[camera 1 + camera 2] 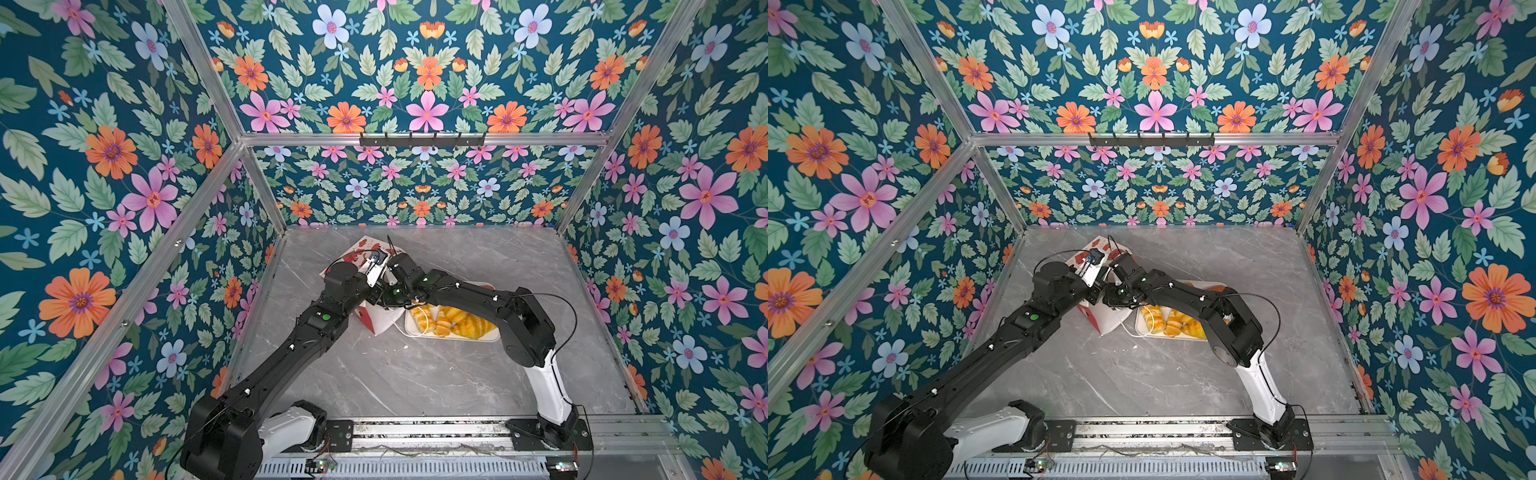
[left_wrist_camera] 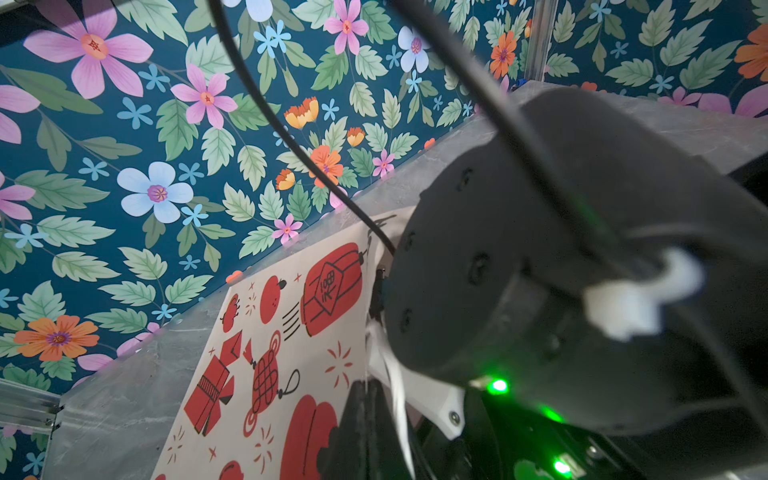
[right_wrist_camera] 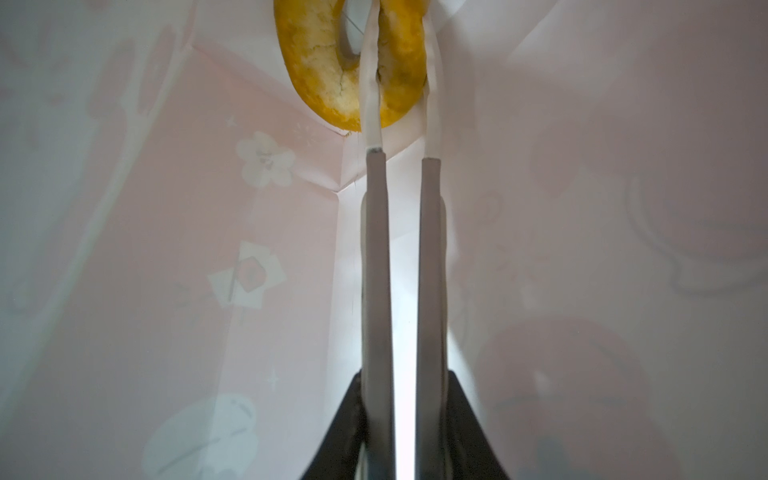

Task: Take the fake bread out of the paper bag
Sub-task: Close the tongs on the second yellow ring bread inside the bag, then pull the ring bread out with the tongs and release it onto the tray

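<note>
The paper bag (image 1: pixel 377 323) (image 1: pixel 1109 322), white with red prints, stands tilted at the table's middle rear under both wrists. My left gripper (image 2: pixel 366 411) is shut on the bag's top edge beside its printed face (image 2: pixel 282 332). My right gripper (image 3: pixel 401 45) reaches deep inside the bag's white lining (image 3: pixel 208 249) and is hidden in both top views. At the bag's bottom lies a yellow ring bagel (image 3: pixel 320 83), a piece of the fake bread. One limb of the ring fills the gap between my right fingertips, which press on it from both sides.
A white tray (image 1: pixel 492 337) (image 1: pixel 1141 330) just right of the bag holds several golden pastries (image 1: pixel 455 322) (image 1: pixel 1169 324). My right forearm (image 1: pixel 469 295) crosses over the tray. Flowered walls and aluminium posts close in the marble table (image 1: pixel 415 374).
</note>
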